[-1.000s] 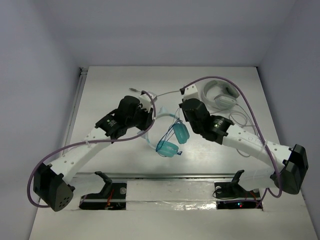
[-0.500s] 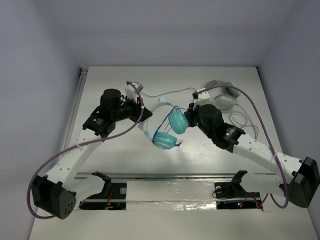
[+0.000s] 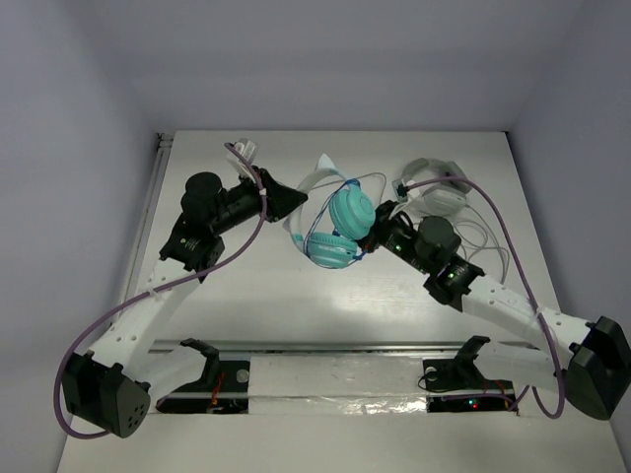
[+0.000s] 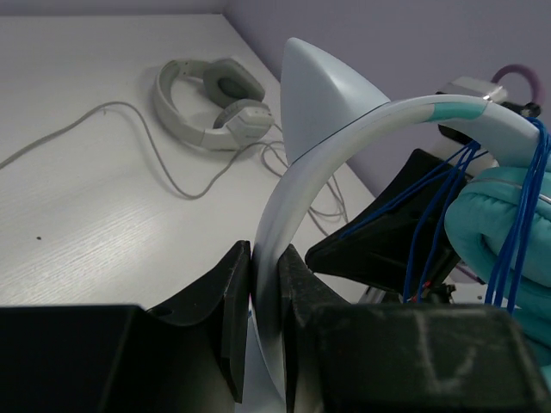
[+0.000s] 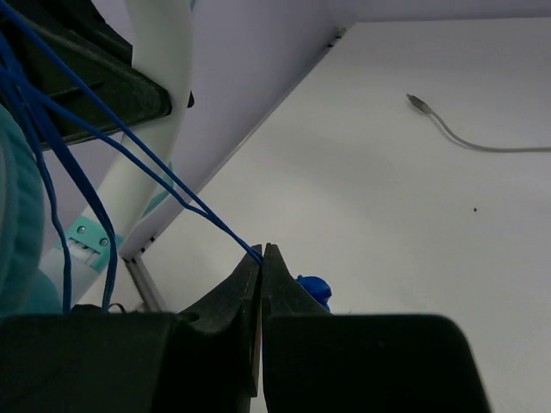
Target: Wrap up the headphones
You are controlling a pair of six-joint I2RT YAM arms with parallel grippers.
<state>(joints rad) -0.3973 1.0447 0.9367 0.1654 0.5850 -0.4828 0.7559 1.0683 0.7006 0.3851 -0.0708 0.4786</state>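
The right gripper (image 5: 261,251) pinched the blue cable (image 5: 219,228) at its tips; the left gripper (image 4: 267,255) clamped the headband (image 4: 297,172). With the headphones (image 3: 340,225) held between them above the table (image 3: 281,301), each loop probably needed steady tension, snug around the cups (image 3: 350,209).

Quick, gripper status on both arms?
Left gripper: closed on the teal headphones' headband.
Right gripper: closed on the blue cable.

Headphones (image 3: 340,222): teal, with round padded cups (image 3: 350,209) set close together. The pale headband (image 4: 274,215) arches upward. The thin blue cable (image 5: 225,232) crosses the cups in several strands. Position: mid-table, toward the rear.
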